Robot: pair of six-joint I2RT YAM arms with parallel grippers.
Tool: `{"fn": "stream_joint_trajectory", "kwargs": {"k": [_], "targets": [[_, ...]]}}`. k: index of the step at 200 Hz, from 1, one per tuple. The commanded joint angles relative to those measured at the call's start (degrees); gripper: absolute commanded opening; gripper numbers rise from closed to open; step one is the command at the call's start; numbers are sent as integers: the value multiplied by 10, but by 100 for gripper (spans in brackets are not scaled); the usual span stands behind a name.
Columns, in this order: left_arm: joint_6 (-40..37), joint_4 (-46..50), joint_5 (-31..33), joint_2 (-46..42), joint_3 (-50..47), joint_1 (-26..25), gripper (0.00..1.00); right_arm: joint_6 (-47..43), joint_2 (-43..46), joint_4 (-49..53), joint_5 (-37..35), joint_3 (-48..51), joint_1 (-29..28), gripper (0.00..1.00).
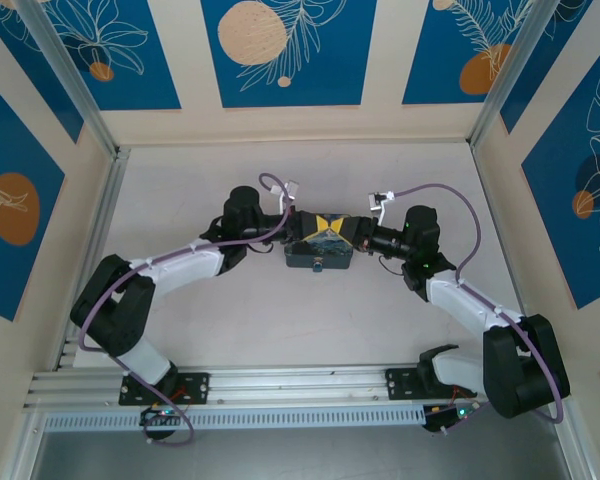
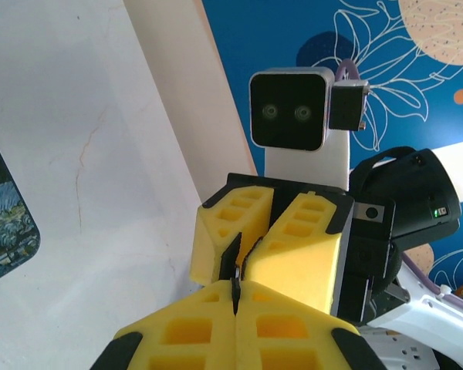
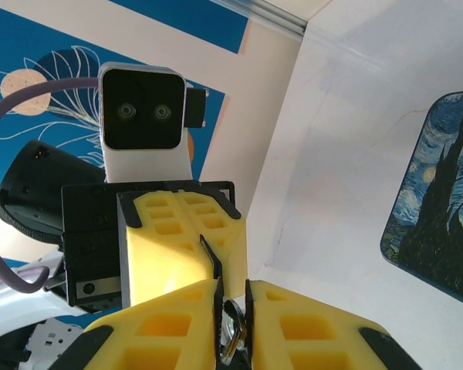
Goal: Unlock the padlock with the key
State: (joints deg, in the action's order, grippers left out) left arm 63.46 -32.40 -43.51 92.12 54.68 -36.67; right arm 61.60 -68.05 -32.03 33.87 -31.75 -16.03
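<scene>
Meeting tip to tip at mid-table. My left arm bends out wide to the left and reaches back in toward the centre. My right arm mirrors it from the right. Both forearms lie low and near level.

Left claw [image 2: 235, 299]: yellow fingers pressed together, a thin dark edge standing out of the seam between them. Right claw [image 3: 231, 302]: fingers drawn in to a narrow slot, not yet closed on the key [image 3: 230, 336], whose silvery metal shows in that slot. The key bridges the two claws, but only the left one pinches it so far.

The padlock [image 1: 318, 252] lies flat on the table [image 1: 230, 330], painted face up, just on the near side of the joined fingers. From above, the fingers cover its far edge. Each wrist camera catches it off to one side, with bare tabletop between it and my fingertips. Its shackle is too small for me to make out.

Around: a purple cable [image 1: 450, 205] arcs over each wrist. Blue leaf-printed wall panels [image 1: 280, 50] stand well apart on three sides. An aluminium rail [image 1: 300, 380] carries my bases at the near edge. Straight ahead of each claw sits the other claw's fingers and camera block.
</scene>
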Motion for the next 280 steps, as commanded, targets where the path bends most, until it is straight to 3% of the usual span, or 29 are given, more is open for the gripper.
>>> {"fn": "stream_joint_trajectory", "kwargs": {"k": [1, 80, 164, 280], "targets": [[-23, 19, -28, 4, 19, -5, 0, -18, 7, 6, 24, -2, 5, 18], [-29, 36, -22, 6, 24, -5, 0, -21, 7, 5, 36, 3, 7, 11], [-42, 61, -26, 7, 43, -5, 0, -47, 18, 27, 59, 2, 10, 27], [-47, 73, -28, 11, 51, -6, 0, -50, 22, 32, 67, 9, 25, 7]]}}
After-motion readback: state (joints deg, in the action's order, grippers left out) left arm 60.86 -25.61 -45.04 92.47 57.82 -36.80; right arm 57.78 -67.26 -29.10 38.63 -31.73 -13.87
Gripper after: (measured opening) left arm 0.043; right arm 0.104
